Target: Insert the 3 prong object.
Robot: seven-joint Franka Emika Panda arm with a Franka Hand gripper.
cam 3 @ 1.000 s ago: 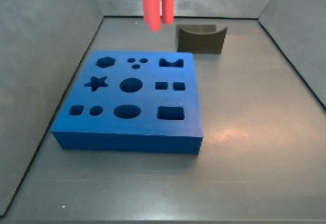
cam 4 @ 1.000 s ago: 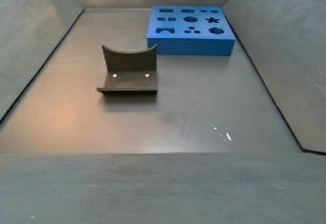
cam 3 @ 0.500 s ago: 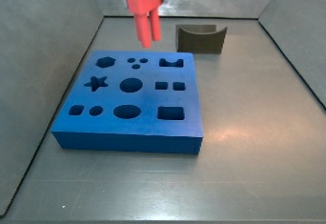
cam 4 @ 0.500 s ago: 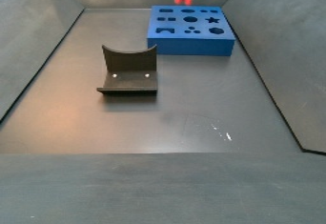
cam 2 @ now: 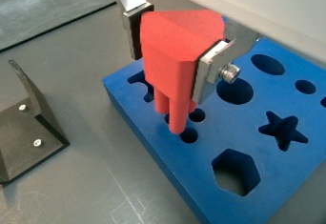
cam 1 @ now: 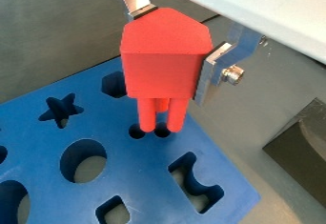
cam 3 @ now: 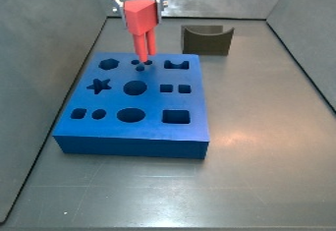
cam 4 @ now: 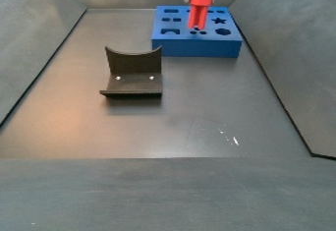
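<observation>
My gripper [cam 1: 170,49] is shut on the red 3 prong object [cam 1: 163,61], body up, prongs pointing down. It also shows in a wrist view [cam 2: 178,49] and in both side views [cam 3: 140,27] [cam 4: 198,1]. The prong tips [cam 1: 154,123] reach a group of small round holes [cam 1: 160,132] in the top of the blue block [cam 3: 138,102]; whether they are inside the holes I cannot tell. The silver fingers [cam 2: 213,63] clamp the red body on two sides. The blue block also shows in the other views [cam 2: 235,142] [cam 4: 197,30].
The dark olive curved block [cam 3: 207,38] stands on the grey floor behind the blue block; it shows large in a side view [cam 4: 132,73]. Grey walls [cam 3: 53,68] enclose the floor. The blue block carries star, round, hexagon and other shaped holes [cam 2: 283,128].
The gripper has come down and to the left with the red object, from high above the block's far edge to the block's top, prongs now at the small holes.
</observation>
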